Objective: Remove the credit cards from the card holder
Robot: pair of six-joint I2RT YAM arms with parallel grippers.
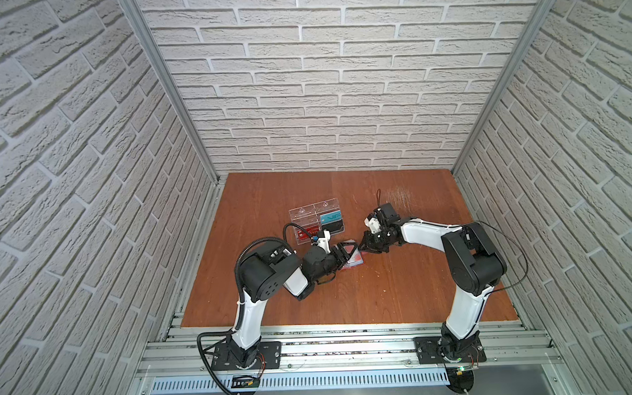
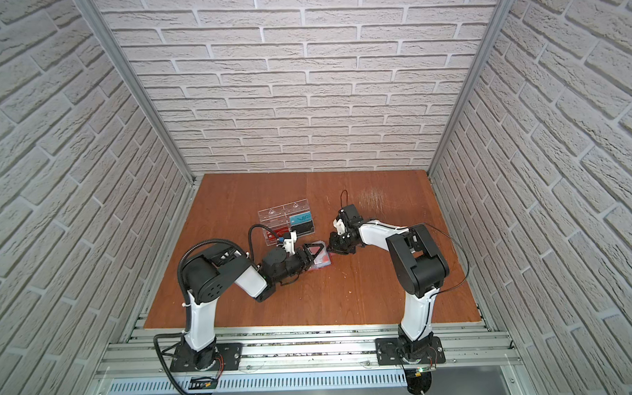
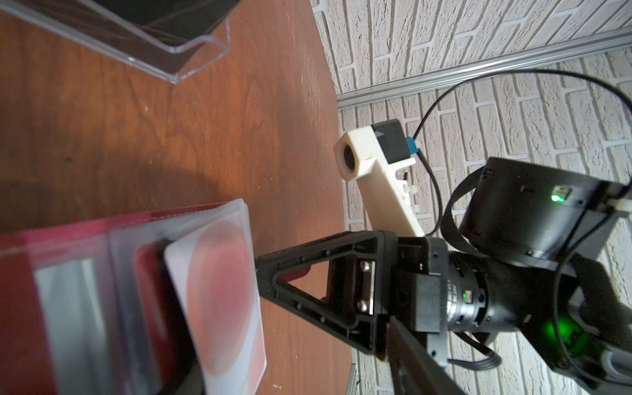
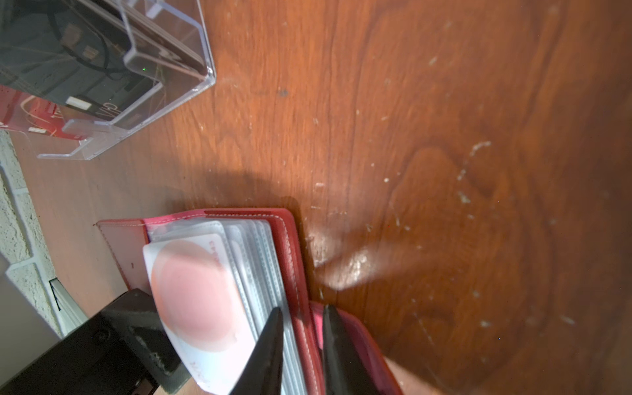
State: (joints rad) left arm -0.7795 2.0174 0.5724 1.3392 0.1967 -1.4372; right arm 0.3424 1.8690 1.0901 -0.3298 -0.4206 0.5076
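The red card holder (image 1: 359,261) (image 4: 290,246) lies open on the table between my two grippers. A white credit card with a red circle (image 4: 195,297) (image 3: 219,284) sticks partway out of a clear sleeve. My right gripper (image 4: 302,328) (image 1: 363,245) is opening around the card holder's red cover edge, one finger on the sleeves and one outside the cover. My left gripper (image 1: 345,252) (image 2: 313,251) hangs open over the holder's other side, its black finger (image 4: 113,342) beside the protruding card. A teal VIP card (image 1: 331,217) stands in the acrylic rack.
The clear acrylic tiered rack (image 1: 308,213) (image 2: 279,212) (image 4: 164,68) stands just behind the left gripper and also holds a red card (image 1: 306,232). Brick-pattern walls enclose the wooden table (image 1: 400,282) on three sides.
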